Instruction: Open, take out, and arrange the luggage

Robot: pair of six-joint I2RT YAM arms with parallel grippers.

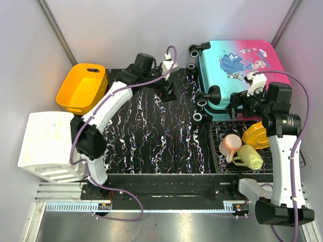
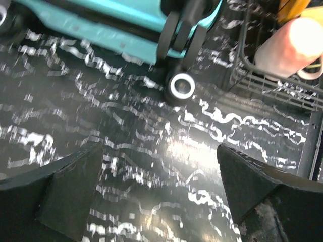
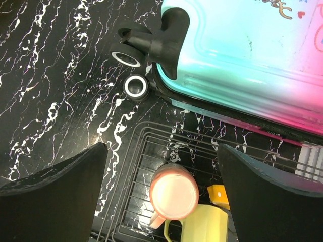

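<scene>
The luggage [image 1: 237, 65], a hard-shell child's suitcase fading from teal to pink under a cartoon princess print, lies closed and flat at the far right corner of the worktop [image 1: 146, 141]. Its black wheels [image 1: 200, 102] point toward the worktop's middle.

The left gripper [image 1: 169, 91] hangs over the marbled surface just beside the wheeled end, jaws spread wide and holding nothing. The right gripper [image 1: 241, 110] hovers above the case's near long edge, equally wide and empty.

The shell looks stiff and glossy, likely slippery under flat finger pads and far too broad for either gripper to span. Its weight cannot be judged while it is shut. The better holds appear to be the dark seam [image 3: 242, 113] running along the near edge, where the two halves should part, and the moulded wheel housings. No zip pull can be made out.

Tight against that edge, at the near right corner, a wire rack [image 1: 217, 151] holds a pink cup [image 1: 231, 145], a yellow-green mug [image 1: 248, 157] and a yellow bowl [image 1: 256, 135]. An orange bin [image 1: 82, 86] sits at the far left corner, and nothing shows inside it.
</scene>
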